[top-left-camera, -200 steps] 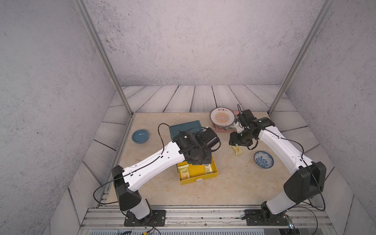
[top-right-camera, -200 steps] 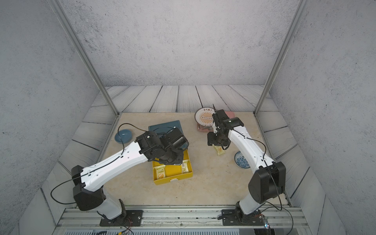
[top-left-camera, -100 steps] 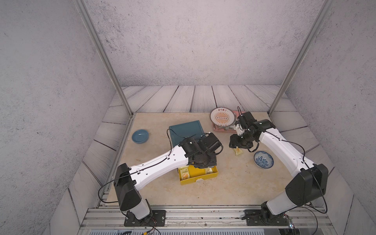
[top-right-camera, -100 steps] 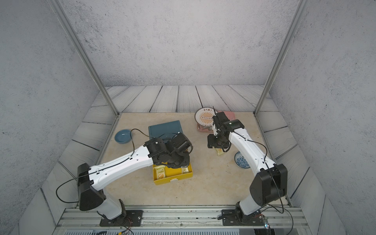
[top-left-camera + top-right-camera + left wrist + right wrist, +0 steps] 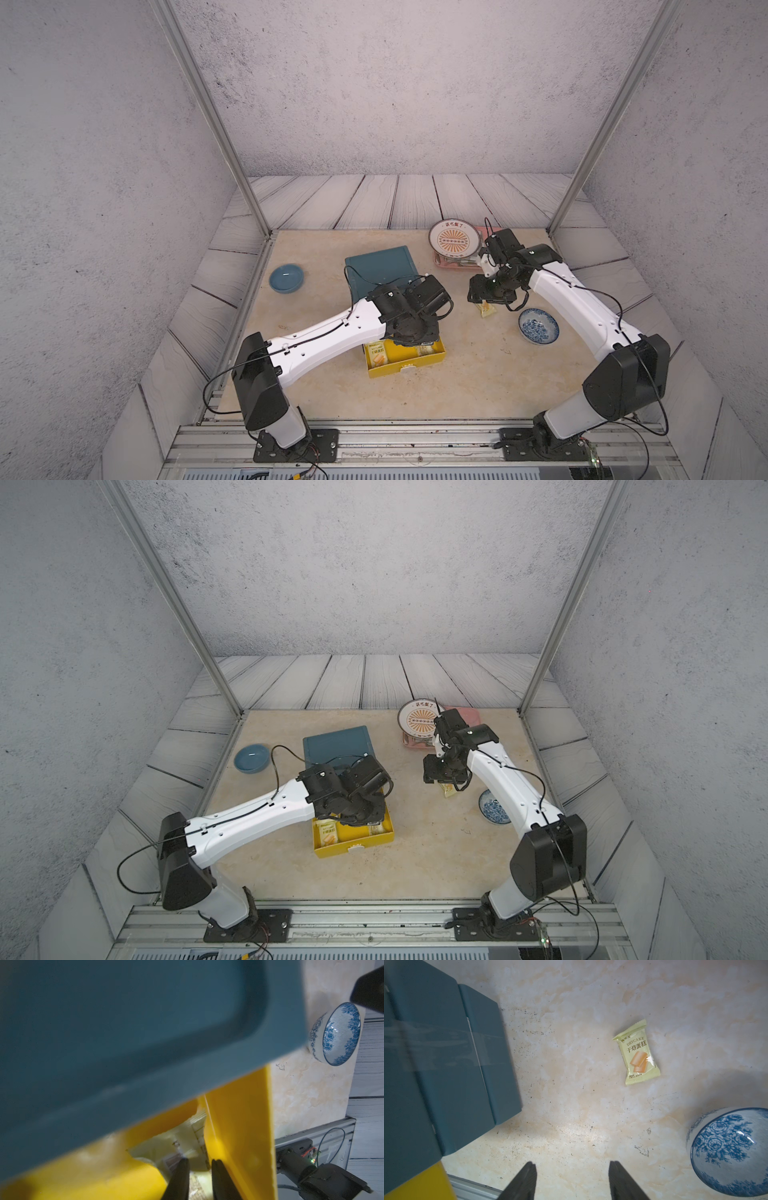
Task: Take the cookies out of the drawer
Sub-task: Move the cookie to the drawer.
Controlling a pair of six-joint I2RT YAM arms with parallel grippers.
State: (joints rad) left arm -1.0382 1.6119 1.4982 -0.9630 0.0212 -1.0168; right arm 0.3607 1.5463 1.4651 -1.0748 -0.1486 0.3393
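A: Left gripper (image 5: 198, 1165) status?
B: Inside the yellow drawer (image 5: 390, 368), jaws nearly together over pale cookies (image 5: 187, 1140). Grasp cannot be confirmed.
A: Right gripper (image 5: 572, 1167)?
B: Released and empty above the table (image 5: 571, 1084). One cookie packet (image 5: 638, 1054) lies there.

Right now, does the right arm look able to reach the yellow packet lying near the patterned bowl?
Probably yes: the right end effector hangs open over the table, and the yellow packet lies flat ahead of it, apart from the patterned bowl, with nothing between.
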